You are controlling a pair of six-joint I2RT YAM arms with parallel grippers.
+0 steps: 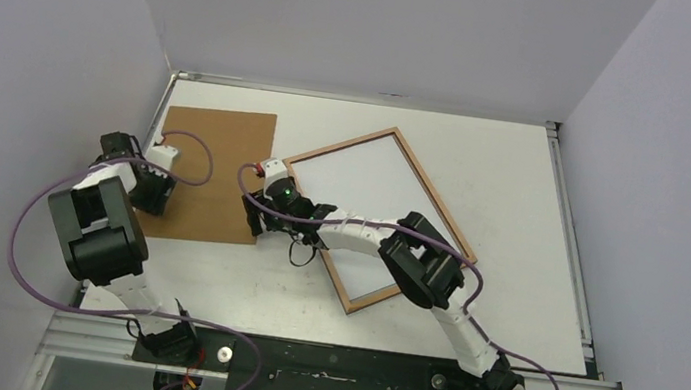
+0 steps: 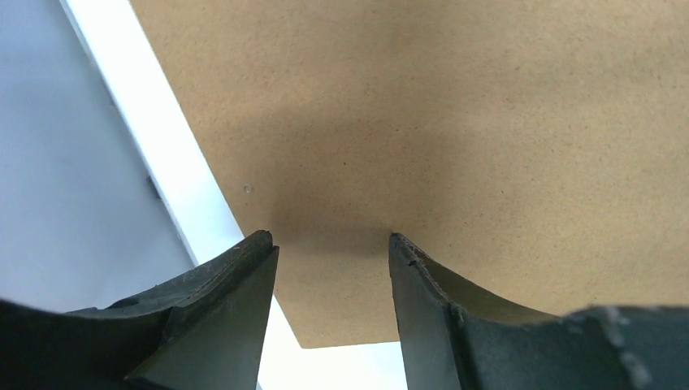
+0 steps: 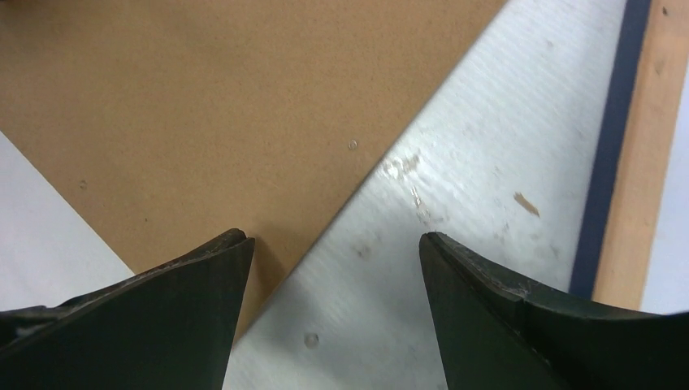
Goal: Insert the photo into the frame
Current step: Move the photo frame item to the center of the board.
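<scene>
The frame (image 1: 341, 146) lies flat on the middle of the bench (image 1: 518, 157), white face up. Its long axis runs slantwise from far left to near right. We cannot tell what fills its white field. The left hand (image 2: 329, 240) stands open, nothing between its fingers, its tips at the board (image 1: 220, 158). The right hand (image 3: 333, 244) gapes wide over the board's near right edge, just beside the frame.

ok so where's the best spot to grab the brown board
Probably the edge facing the frame, near the front corner, coming from that side. The board lies flat and thin, so only an edge can be pinched, and bare table beside it leaves room for a finger. The right end effector hangs open over that edge.
</scene>
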